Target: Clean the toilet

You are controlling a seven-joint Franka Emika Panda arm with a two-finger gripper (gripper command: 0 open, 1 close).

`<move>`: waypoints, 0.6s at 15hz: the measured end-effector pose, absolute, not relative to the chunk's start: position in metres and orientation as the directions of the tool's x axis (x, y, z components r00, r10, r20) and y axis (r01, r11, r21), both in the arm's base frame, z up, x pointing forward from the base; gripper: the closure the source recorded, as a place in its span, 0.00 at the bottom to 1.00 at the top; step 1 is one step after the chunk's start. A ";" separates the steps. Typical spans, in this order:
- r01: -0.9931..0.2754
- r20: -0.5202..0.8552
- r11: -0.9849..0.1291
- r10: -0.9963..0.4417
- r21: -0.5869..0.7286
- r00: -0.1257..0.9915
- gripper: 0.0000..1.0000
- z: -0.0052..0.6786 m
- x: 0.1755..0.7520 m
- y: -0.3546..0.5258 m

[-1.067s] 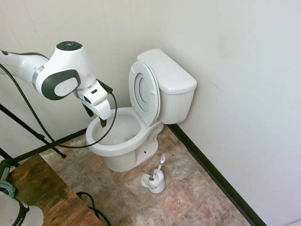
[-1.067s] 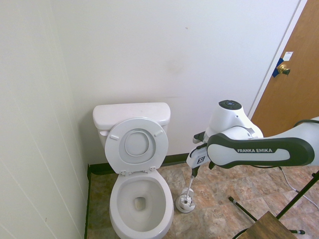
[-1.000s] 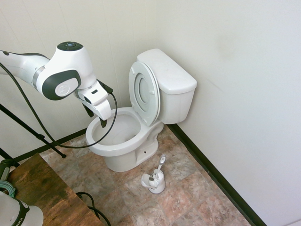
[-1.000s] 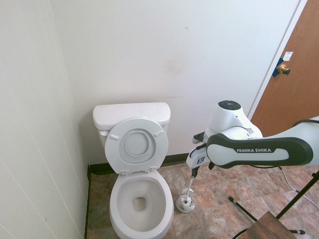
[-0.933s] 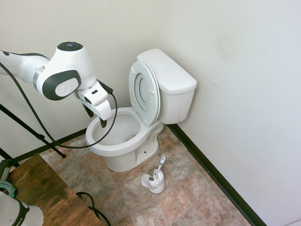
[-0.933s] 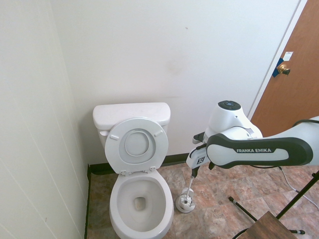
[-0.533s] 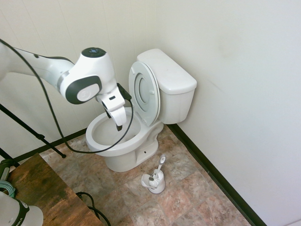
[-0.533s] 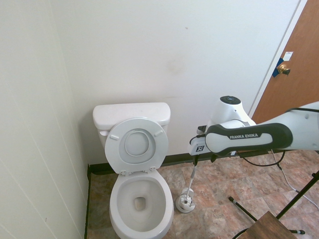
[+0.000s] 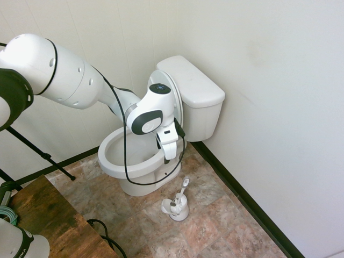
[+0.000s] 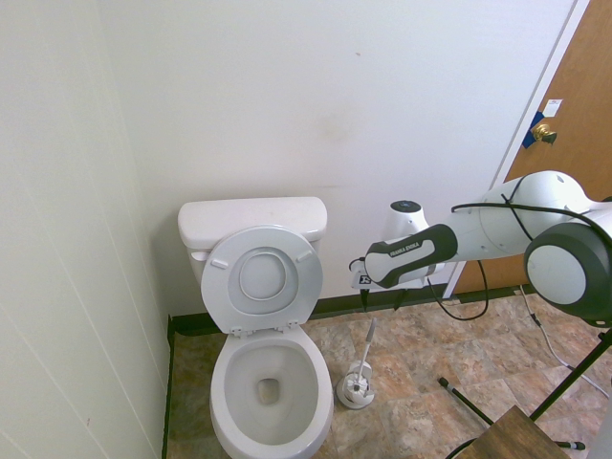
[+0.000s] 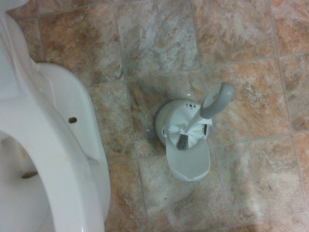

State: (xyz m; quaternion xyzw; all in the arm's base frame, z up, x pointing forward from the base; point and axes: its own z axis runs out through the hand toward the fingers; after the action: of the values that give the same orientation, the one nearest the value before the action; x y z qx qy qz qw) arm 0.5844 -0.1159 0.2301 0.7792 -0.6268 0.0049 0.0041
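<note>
Jaws, spread and empty, partly hidden by the wrist above the brush [image 11: 198,121] beside the toilet [image 9: 134,161].

First exterior view is looking down from high up, a moderate way off, facing the corner, with the large white ceramic toilet [image 9: 161,129] mid-frame and its tank at about 1 o'clock. Second exterior view is facing the toilet [image 10: 263,316] head-on from the opposite side, bowl at 7 o'clock, brown wooden door [image 10: 564,143] at 2 o'clock. Wrist view is pointing straight down, close in. All three are sharing the toilet's bowl rim [image 11: 58,159], the small white brush holder [image 11: 186,145] and the mottled brown floor tiles [image 11: 159,38].
</note>
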 end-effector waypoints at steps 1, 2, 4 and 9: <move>-0.984 0.013 -0.179 -0.984 0.006 0.179 0.00 0.218 0.591 -0.122; -0.991 0.021 -0.136 -0.990 0.007 0.136 0.00 0.204 0.599 -0.128; -1.000 0.057 -0.032 -0.998 0.001 0.032 0.00 0.173 0.615 -0.141; -0.989 0.119 0.146 -0.983 0.033 -0.141 0.00 0.089 0.635 -0.174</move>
State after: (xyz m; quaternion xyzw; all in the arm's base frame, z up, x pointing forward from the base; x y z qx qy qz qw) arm 0.6352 -0.1745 0.0888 0.6530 -0.7548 0.0265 0.0559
